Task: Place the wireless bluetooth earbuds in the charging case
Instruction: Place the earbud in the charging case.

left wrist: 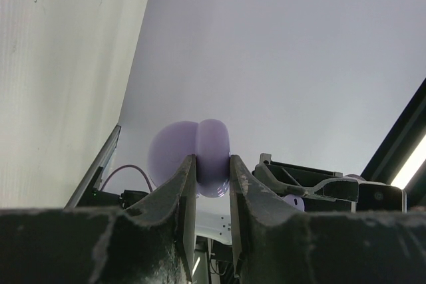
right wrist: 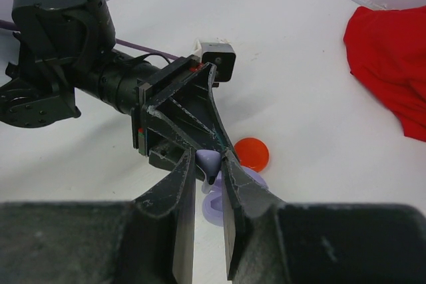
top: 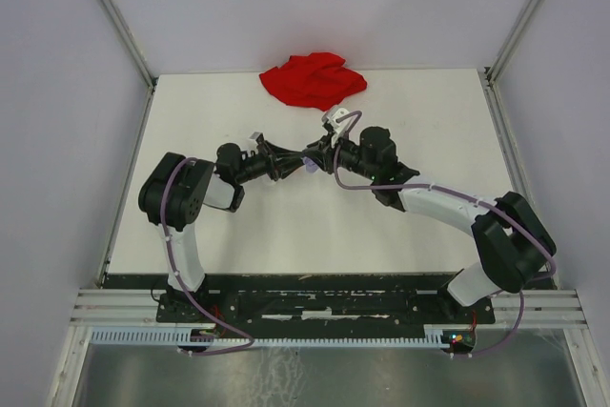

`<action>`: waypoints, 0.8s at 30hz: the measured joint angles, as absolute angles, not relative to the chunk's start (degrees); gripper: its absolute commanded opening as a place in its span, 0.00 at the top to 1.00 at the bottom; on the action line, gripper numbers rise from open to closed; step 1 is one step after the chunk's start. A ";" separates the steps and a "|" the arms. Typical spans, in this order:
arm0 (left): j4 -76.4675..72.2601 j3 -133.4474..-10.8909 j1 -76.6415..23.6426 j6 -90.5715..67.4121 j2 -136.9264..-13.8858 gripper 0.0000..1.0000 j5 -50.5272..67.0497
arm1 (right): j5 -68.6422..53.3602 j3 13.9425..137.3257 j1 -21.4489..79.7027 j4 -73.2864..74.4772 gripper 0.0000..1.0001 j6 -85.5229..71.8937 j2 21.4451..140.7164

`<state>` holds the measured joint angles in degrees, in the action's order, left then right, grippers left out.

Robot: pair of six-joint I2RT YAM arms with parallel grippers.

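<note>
Right gripper (right wrist: 208,165) is pinching the light, probably slippery earbud (right wrist: 209,160) between its tips; left gripper (left wrist: 212,164) is clamping the case (left wrist: 213,136)

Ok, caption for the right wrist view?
Right gripper pinches a lavender earbud at the lavender case in the left gripper; red disc, red cloth behind.

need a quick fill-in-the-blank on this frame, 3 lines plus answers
1. The left gripper is shut on a ____ case.
2. The right gripper pinches a tiny lavender ____, meant for that case.
3. The ____ cloth lies at the far edge of the table.
Answers: lavender; earbud; red.
</note>
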<state>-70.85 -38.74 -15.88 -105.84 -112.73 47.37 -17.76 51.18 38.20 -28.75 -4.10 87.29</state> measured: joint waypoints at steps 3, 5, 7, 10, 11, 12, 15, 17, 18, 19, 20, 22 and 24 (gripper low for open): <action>-70.87 -38.76 -15.88 -106.06 -112.73 0.97 48.12 | -17.58 50.78 38.65 -29.36 0.82 -3.05 87.64; -70.91 -38.79 -15.88 -106.10 -112.73 0.97 48.34 | -17.32 50.48 38.72 -29.58 0.82 -2.63 87.83; -70.91 -38.83 -15.88 -106.39 -112.73 0.97 48.58 | -16.78 49.98 38.74 -29.58 0.82 -2.20 87.94; -71.37 -38.94 -15.88 -106.63 -112.73 0.97 48.69 | -16.03 49.56 38.74 -29.52 0.82 -1.61 88.09; -71.59 -39.00 -15.88 -106.72 -112.73 0.97 48.69 | -15.84 49.50 38.74 -29.56 0.82 -1.52 88.09; -71.77 -39.07 -15.88 -106.76 -112.73 0.97 48.73 | -15.66 49.47 38.74 -29.54 0.83 -1.37 88.09; -72.20 -39.09 -15.88 -106.94 -112.73 0.97 48.90 | -15.05 49.41 38.74 -29.54 0.83 -1.08 88.12; -72.40 -39.09 -15.88 -106.96 -112.73 0.97 49.28 | -14.90 49.36 38.74 -29.54 0.83 -0.97 88.20; -72.58 -39.09 -15.88 -106.98 -112.73 0.97 49.43 | -14.74 49.36 38.74 -29.54 0.83 -0.97 88.27; -72.69 -39.09 -15.88 -107.02 -112.73 0.97 49.63 | -14.70 49.36 38.74 -29.54 0.83 -0.97 88.38; -72.86 -39.09 -15.88 -107.07 -112.73 0.97 49.69 | -14.50 49.34 38.74 -29.56 0.83 -0.97 88.53; -73.12 -39.09 -15.88 -107.13 -112.73 0.97 49.71 | -14.33 49.34 38.74 -29.54 0.83 -0.95 88.79; -73.49 -39.09 -15.88 -107.15 -112.73 0.97 49.71 | -14.20 49.23 38.74 -29.54 0.83 -0.95 89.01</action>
<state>-73.49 -39.09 -15.88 -107.15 -112.73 49.71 -14.20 49.23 38.74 -29.54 -0.95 89.01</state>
